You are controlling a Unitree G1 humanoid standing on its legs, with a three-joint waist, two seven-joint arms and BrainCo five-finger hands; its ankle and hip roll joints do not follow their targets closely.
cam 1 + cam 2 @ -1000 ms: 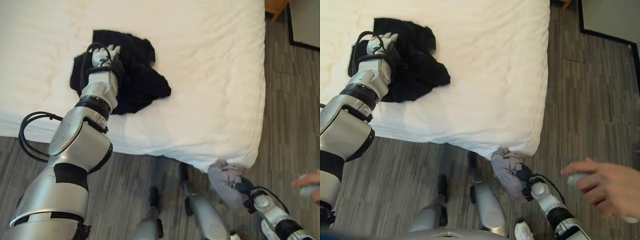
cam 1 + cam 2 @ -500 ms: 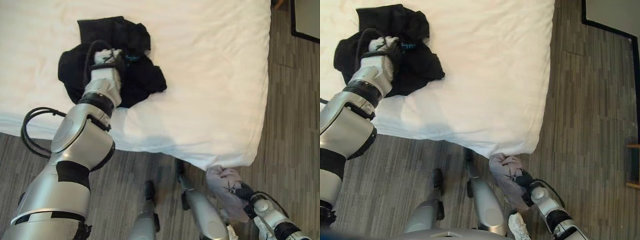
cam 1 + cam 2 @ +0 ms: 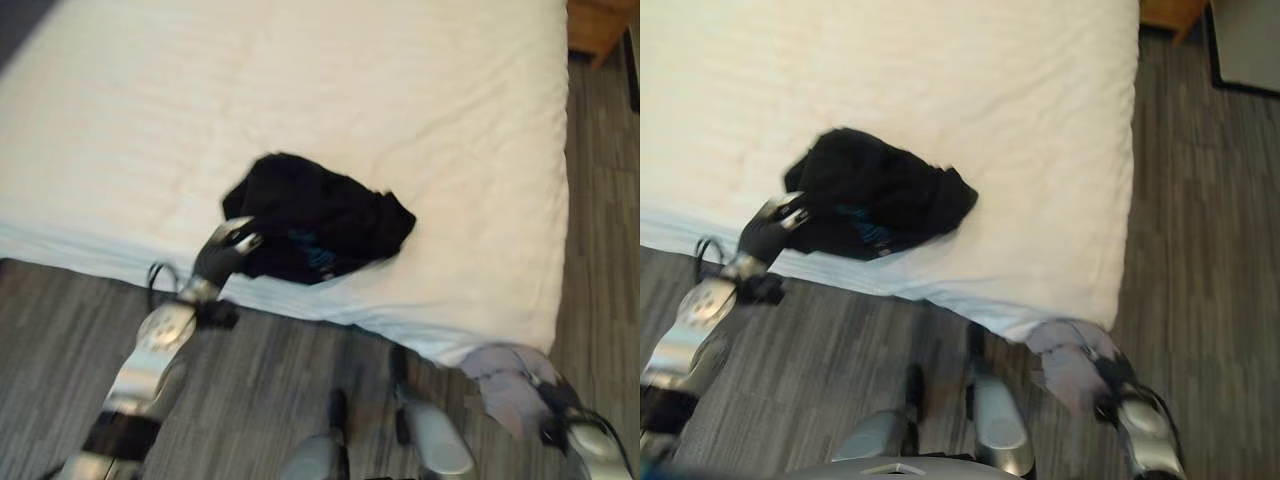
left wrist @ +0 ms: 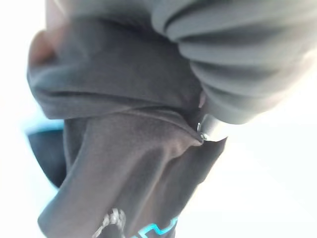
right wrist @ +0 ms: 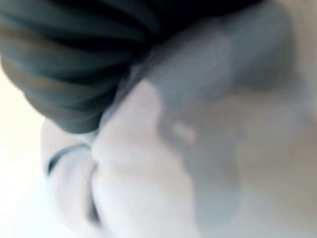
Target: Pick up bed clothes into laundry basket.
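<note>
Black clothing [image 3: 318, 225] lies bunched on the white bed [image 3: 300, 100], close to the bed's near edge and nearer its right side than its left, with a bit of blue print showing on one fold. The left hand [image 3: 226, 250] reaches over that near edge and sits on the garment's near-left end; in the left wrist view the dark fabric [image 4: 124, 163] is gathered up tight against the ribbed cover and one silver finger [image 4: 215, 126] presses into the folds, so the hand looks closed on the cloth, with a bunch of it pinched.

Below the bed's near right corner, over the wood-patterned floor [image 3: 1200, 250], the right hand [image 3: 1115, 385] carries a pale grey garment [image 3: 1065, 360] that hangs in a crumpled bundle just beside the mattress edge. The right wrist view shows the same light cloth [image 5: 163, 168] crowded against the dark cover, wrapped around the hand; its fingers are buried in the fabric and I cannot tell how they are set.

The sheet between the black clothing and the corner is bare and smooth. A wooden piece of furniture [image 3: 598, 22] stands at the bed's far right corner, well apart from both hands.
</note>
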